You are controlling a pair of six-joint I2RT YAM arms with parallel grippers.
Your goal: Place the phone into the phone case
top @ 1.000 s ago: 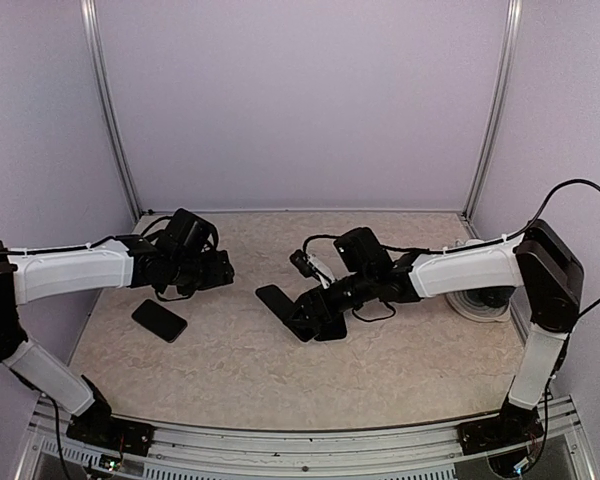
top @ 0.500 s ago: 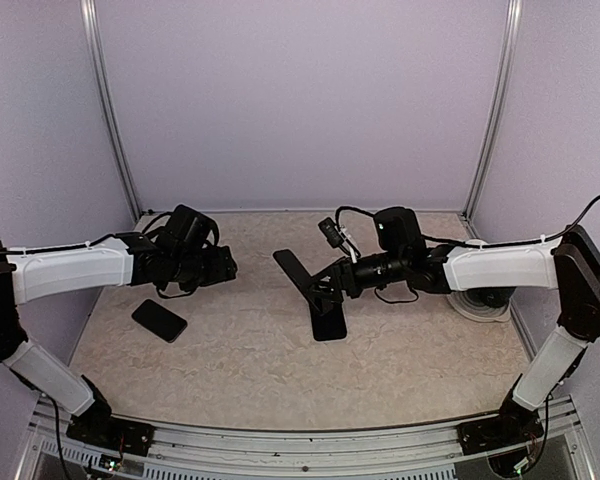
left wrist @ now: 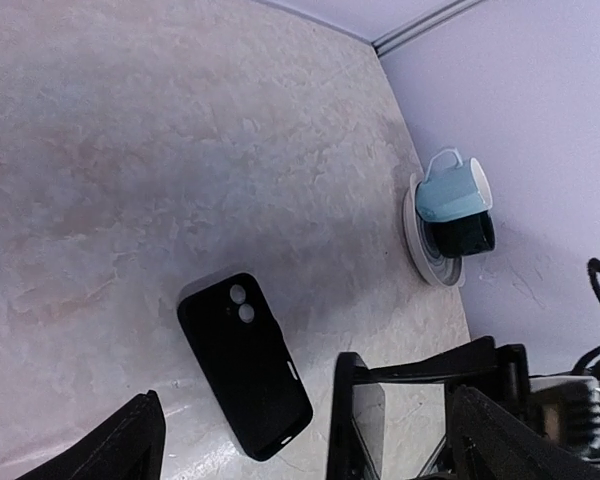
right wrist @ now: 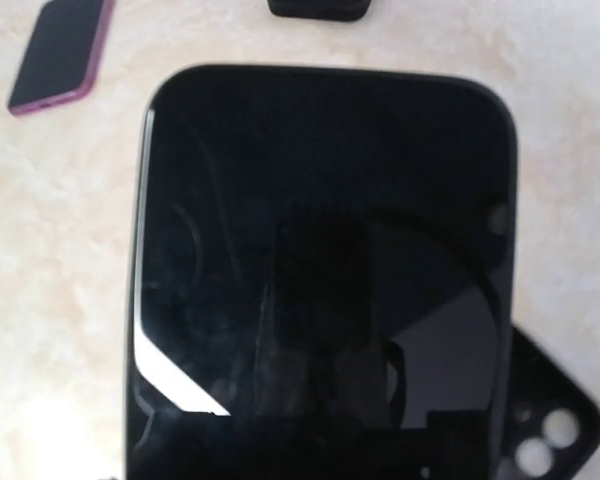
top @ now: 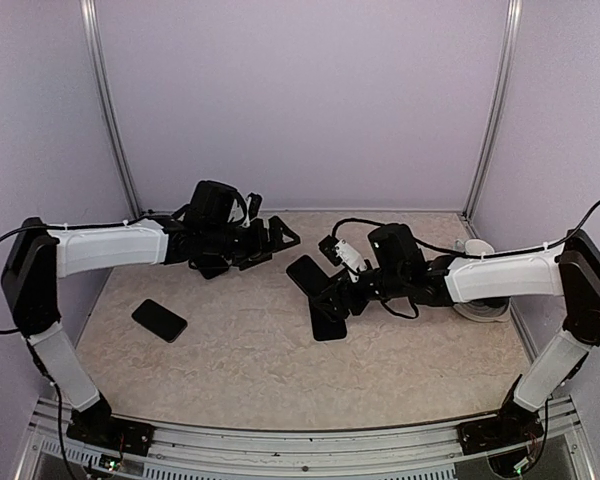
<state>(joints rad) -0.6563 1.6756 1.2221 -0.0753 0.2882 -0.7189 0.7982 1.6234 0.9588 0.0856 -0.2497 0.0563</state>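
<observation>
A black phone case lies flat on the table with its two camera holes showing, also visible as the phone case in the top view. Just above it and to its left, my right gripper is shut on a black phone, held tilted. That phone fills the right wrist view and hides the fingers; a corner of the phone case shows beneath it. My left gripper hangs open near the table's middle, its left gripper fingers framing the case and the phone's edge.
A second phone with a purple rim lies at the left of the table, the same purple-rimmed phone in the right wrist view. A plate with a pale blue cup and a dark cup stands at the right wall, the plate beside my right forearm.
My left arm has swung right toward the table's middle and its jaws have opened wider. My right gripper has moved the phone it already held and now holds it over the case.
</observation>
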